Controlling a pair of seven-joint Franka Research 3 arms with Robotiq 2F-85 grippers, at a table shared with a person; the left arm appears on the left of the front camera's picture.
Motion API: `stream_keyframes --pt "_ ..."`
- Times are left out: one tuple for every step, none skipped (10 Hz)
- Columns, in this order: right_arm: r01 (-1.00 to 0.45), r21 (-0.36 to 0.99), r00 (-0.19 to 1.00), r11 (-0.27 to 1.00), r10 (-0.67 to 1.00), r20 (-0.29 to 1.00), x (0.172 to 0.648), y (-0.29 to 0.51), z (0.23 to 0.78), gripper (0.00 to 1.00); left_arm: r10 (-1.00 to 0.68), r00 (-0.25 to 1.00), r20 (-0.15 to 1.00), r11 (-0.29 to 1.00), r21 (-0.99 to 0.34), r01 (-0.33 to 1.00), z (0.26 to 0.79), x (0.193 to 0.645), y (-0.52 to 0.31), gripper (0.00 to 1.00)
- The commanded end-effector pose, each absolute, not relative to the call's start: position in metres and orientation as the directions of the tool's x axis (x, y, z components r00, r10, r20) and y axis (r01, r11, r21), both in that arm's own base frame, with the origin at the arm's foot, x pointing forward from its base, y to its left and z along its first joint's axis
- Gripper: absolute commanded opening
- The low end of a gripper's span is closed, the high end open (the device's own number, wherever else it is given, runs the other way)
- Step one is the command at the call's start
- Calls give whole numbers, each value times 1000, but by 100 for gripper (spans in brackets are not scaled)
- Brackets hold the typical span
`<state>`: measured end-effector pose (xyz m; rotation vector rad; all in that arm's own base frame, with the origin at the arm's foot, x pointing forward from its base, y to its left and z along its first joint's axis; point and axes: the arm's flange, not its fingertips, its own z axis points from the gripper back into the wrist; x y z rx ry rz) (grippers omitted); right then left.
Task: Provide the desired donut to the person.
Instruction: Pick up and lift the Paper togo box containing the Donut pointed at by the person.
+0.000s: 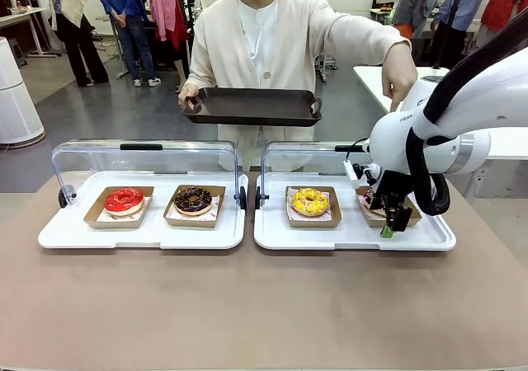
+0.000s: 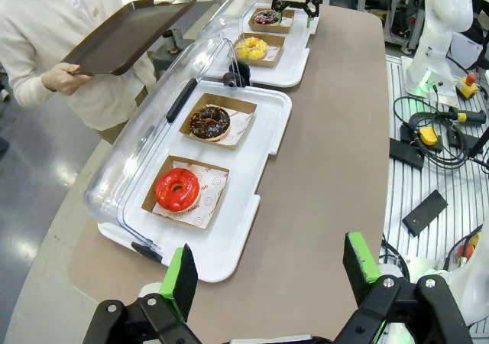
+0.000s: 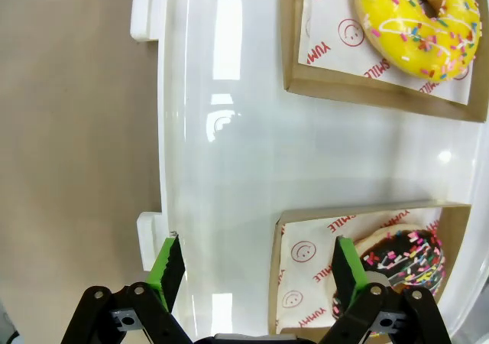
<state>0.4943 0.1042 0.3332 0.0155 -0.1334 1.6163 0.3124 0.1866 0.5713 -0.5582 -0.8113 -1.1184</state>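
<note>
Right gripper: the jaws are spread low over the right white tray; nothing is pinched.
Sprinkled chocolate donut: it is seen in its cardboard box at 3 o'clock of the yellow donut, under that gripper (one finger stands over the box's paper, the other over bare tray).
Left gripper: the jaws are spread above the counter, empty.
Person: placed at 12 o'clock across the counter; a dark tray is held in one hand, the other hand is stretched toward 2 o'clock.
</note>
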Motion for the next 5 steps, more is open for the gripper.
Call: stream_keyframes --pt "-994 -90 -63 -55 994 85 501 104 326 100 -554 198 808 350 11 937 571 313 186 100" --pt "-995 -85 -63 -56 994 86 502 105 325 100 -554 198 808 350 11 937 571 313 186 100" --pt "-995 -78 -62 -55 994 90 504 106 324 100 -554 198 808 350 11 937 571 313 186 100" --pt "-995 -75 -66 -59 993 95 505 105 324 59 -554 198 808 350 11 937 571 313 186 100" --pt "-996 -64 -64 -58 993 99 507 105 322 42 -554 198 808 350 11 937 571 313 186 100"
